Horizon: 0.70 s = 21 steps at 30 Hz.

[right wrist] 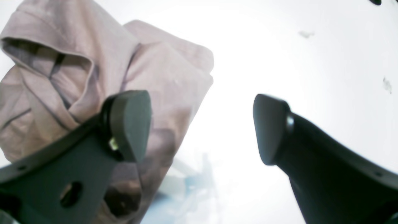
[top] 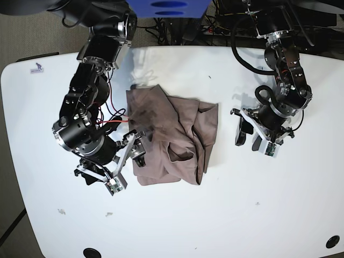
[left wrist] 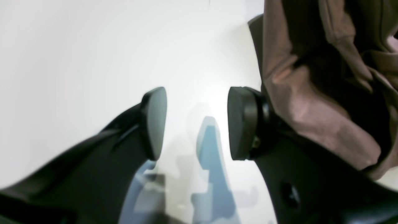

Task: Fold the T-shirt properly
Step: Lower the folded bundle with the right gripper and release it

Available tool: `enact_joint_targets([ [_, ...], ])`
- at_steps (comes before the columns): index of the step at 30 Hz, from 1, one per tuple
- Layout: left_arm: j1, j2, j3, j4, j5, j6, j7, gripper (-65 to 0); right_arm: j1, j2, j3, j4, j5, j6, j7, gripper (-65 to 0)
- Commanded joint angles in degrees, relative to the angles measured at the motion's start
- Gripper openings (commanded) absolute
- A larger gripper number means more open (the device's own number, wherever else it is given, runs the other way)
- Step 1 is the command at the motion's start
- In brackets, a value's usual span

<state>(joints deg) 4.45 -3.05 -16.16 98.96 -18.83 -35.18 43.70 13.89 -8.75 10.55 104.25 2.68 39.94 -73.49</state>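
I see the white table (top: 226,215) with the T-shirt (top: 172,140) lying crumpled left of centre. My right gripper (top: 115,161) sits at the shirt's near-left edge, jaws wide apart and empty; my left gripper (top: 252,134) stands on bare table well beside the shirt, jaws apart, nothing between them

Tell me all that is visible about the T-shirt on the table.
The T-shirt is plain dusty mauve-brown, of thin soft fabric with no visible print. It lies crumpled and partly folded over itself on the white table, with deep creases and a dark fold opening near its middle. The right end effector is at its edge, one finger over the cloth, nothing between the fingers. The left end effector stands open on the other side, apart from it in the base view.
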Motion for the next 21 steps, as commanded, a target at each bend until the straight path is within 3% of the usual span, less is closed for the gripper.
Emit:
enact_joint_targets([
  [1,-0.71,-0.51,0.03,0.87,-0.64,-0.21,-1.46,-34.3,1.1,-0.25,-0.22,0.76,0.71,0.06,3.03,-19.5],
  [5,-0.71,-0.51,0.03,0.87,-0.64,-0.21,-1.46,-34.3,1.1,-0.25,-0.22,1.12,0.71,0.06,3.38,-36.6],
  [9,-0.71,-0.51,0.03,0.78,-0.64,-0.29,-1.46,-34.3,0.92,-0.25,-0.22,1.29,0.71,0.06,3.3,-65.0],
  [11,-0.71,-0.51,0.03,0.78,-0.64,-0.29,-1.46,-34.3,0.57,-0.25,-0.22,1.2,0.71,0.06,3.3,-65.0],
  [13,-0.71,-0.51,0.03,0.78,-0.64,-0.29,-1.46,-34.3,-0.84,-0.25,-0.22,0.85,0.71,0.06,3.38,-61.0],
  [17,-0.71,-0.51,0.03,0.78,-0.64,-0.29,-1.46,-34.3,-2.77,-0.25,-0.3,0.85,0.71,0.06,3.82,-65.0],
  [21,-0.71,-0.6,0.03,0.78,-0.64,-0.29,-1.46,-34.3,-3.65,-0.25,-0.39,0.76,0.62,0.06,4.0,-65.0],
])
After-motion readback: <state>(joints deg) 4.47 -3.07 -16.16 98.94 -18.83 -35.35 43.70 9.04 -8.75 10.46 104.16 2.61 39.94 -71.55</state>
